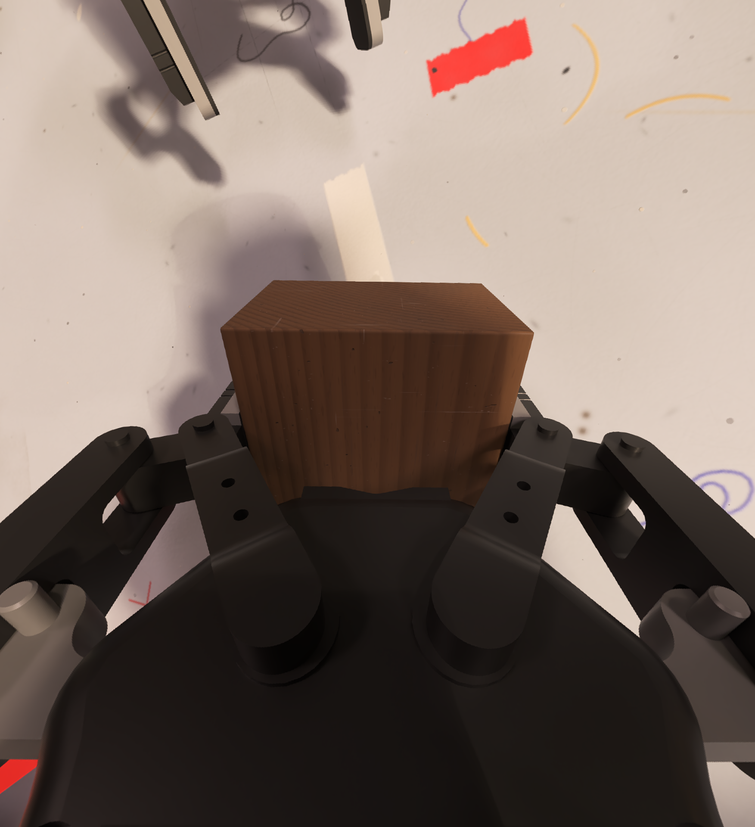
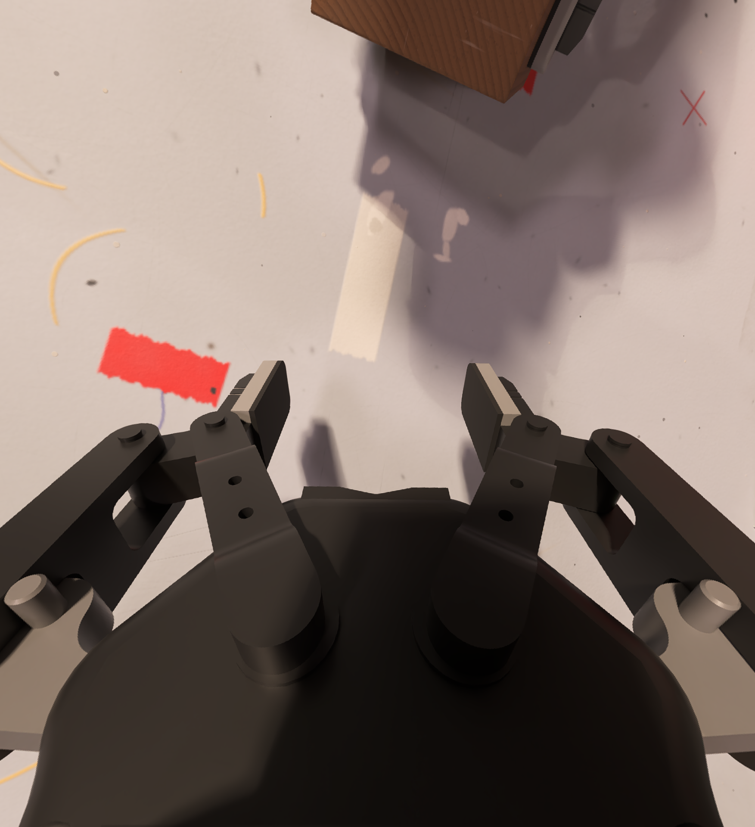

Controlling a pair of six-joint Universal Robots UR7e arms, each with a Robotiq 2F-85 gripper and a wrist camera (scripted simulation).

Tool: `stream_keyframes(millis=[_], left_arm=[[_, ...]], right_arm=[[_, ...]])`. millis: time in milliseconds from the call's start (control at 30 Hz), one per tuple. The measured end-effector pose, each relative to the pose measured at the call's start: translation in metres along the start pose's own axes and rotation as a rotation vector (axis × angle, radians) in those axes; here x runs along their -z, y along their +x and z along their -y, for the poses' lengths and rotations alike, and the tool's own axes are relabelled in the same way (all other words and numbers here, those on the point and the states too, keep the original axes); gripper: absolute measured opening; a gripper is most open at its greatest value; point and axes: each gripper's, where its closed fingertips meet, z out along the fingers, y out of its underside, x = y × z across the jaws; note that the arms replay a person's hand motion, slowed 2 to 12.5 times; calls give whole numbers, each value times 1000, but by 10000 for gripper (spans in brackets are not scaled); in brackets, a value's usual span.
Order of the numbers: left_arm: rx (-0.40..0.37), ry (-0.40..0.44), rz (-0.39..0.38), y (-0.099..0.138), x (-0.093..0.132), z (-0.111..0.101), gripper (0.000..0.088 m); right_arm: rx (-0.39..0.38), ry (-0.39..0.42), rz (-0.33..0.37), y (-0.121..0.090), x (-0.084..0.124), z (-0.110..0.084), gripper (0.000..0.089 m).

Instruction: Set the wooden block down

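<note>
Above the pale, scuffed tabletop point(image 1: 635, 313), the left gripper point(image 1: 376, 402) is clamping the brown grooved wooden block point(image 1: 375, 385), apparently not yet set down, while the right gripper point(image 2: 375, 394) is hanging wide and empty.

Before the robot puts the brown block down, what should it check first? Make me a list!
1. Brown wooden block gripped between the left gripper fingers: ok.
2. Block level, not tilted: ok in the left wrist view.
3. Right gripper open, holding nothing, away from the block: ok.
4. Pale table beneath the block free of solid things: cannot tell, the block hides it; only the flat cream tape strip shows nearby.
5. Red torn tape piece off to the side: ok.
6. Height above the table: cannot tell.
</note>
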Motion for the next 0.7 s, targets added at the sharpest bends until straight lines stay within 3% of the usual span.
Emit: stream_keyframes(millis=[200,500,700], left_arm=[[-16,-12,15,0,-1,-1,731],[-14,-10,8,0,-2,0,731],[-9,-6,12,-1,-2,0,731]], right_arm=[[-3,2,9,0,1,-1,685],[-54,51,88,-7,2,3,767],[-78,53,98,-7,2,3,804]])
